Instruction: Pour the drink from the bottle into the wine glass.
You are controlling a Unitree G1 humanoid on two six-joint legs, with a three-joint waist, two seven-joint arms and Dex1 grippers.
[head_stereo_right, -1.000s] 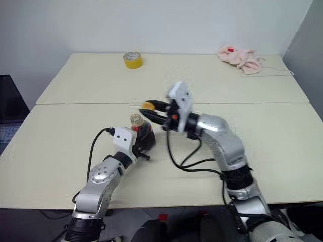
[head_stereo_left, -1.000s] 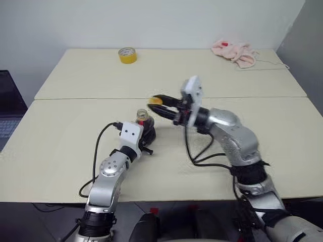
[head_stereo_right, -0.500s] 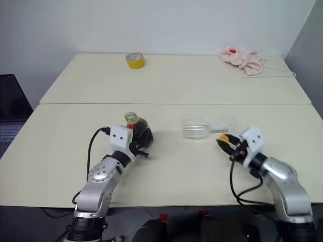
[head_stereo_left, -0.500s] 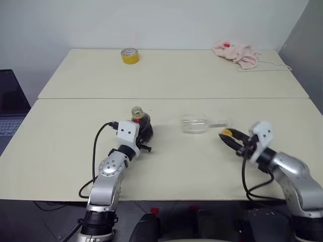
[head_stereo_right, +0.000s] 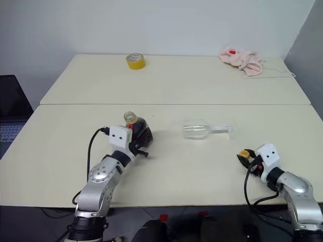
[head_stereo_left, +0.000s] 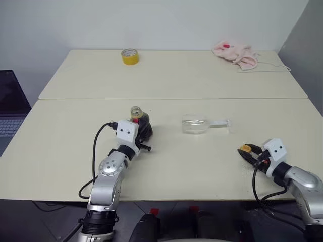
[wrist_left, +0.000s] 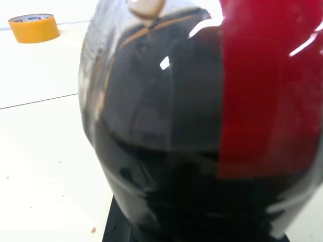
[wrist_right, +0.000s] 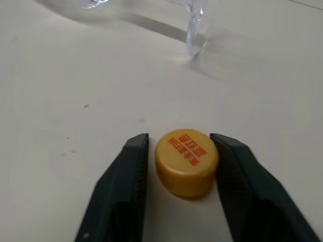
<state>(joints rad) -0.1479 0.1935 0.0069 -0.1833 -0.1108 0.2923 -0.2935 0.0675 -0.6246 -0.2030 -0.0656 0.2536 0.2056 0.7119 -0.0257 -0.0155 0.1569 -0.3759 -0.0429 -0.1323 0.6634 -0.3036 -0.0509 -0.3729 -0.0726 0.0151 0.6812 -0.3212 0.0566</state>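
Observation:
The bottle point(head_stereo_left: 137, 113) stands upright at centre-left of the near table, its mouth uncapped, with the dark drink point(wrist_left: 151, 171) and a red label inside my left gripper point(head_stereo_left: 145, 130), which is shut on it. The wine glass point(head_stereo_left: 196, 125) lies on its side to the right of the bottle, foot pointing right. Near the front right edge my right gripper point(head_stereo_left: 247, 152) rests low over the table. The yellow cap point(wrist_right: 186, 161) sits on the table between its fingers point(wrist_right: 126, 176), with a thin gap on one side. The glass's foot point(wrist_right: 194, 30) lies just beyond the cap.
A yellow tape roll point(head_stereo_left: 128, 56) sits at the back left and a pink cloth point(head_stereo_left: 234, 53) at the back right. A seam point(head_stereo_left: 171, 99) joins the two tables. A laptop point(head_stereo_left: 7, 111) stands off the left edge.
My right arm swung from beside the bottle's mouth down to the front right, carrying the yellow cap to the table. Its fingers have widened around the cap. The left arm moved only slightly.

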